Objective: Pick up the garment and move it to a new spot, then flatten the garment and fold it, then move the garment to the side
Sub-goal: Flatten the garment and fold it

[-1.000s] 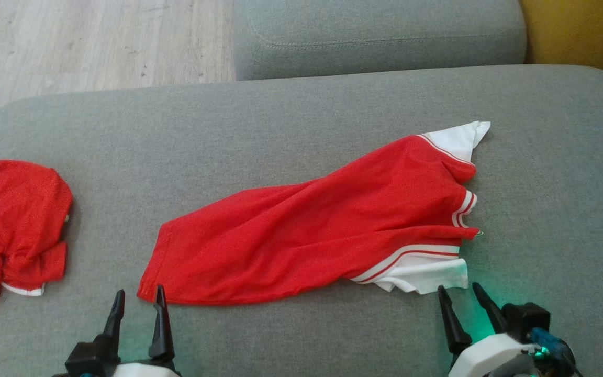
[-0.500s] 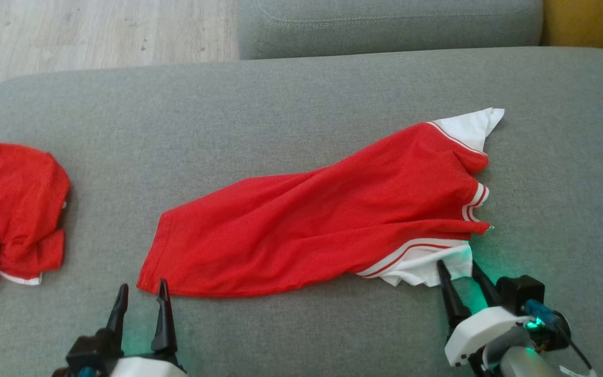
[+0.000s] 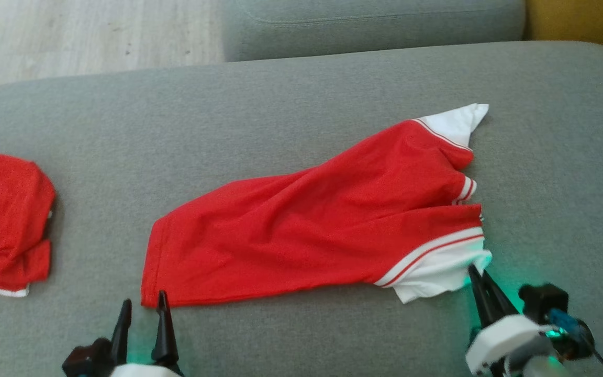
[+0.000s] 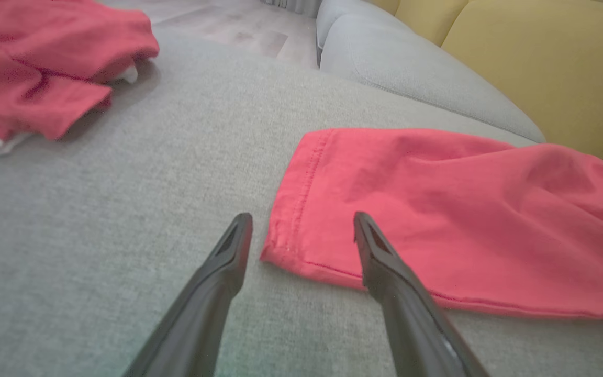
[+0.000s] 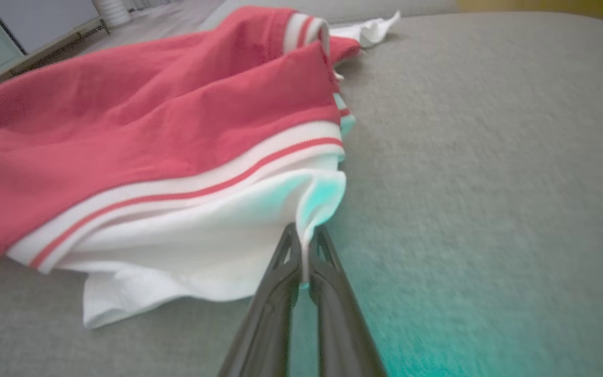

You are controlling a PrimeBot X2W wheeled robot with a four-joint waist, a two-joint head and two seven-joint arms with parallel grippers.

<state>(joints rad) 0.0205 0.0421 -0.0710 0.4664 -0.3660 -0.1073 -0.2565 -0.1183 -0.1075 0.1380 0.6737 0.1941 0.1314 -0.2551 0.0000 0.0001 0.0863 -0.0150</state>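
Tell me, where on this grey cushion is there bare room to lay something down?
Bare cushion runs wide behind the spread garment to the far edge, between it and the crumpled red cloth, and to its right. The near edge is crowded: the left gripper and right gripper sit at the garment's corners.

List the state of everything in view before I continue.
red shirt, lying wrinkled on the grey cushion, not folded.
right gripper, jaws shut on the edge of the white sleeve.
left gripper, jaws open around the red shirt's hem corner, not gripping.
second red garment, crumpled at the cushion's left.
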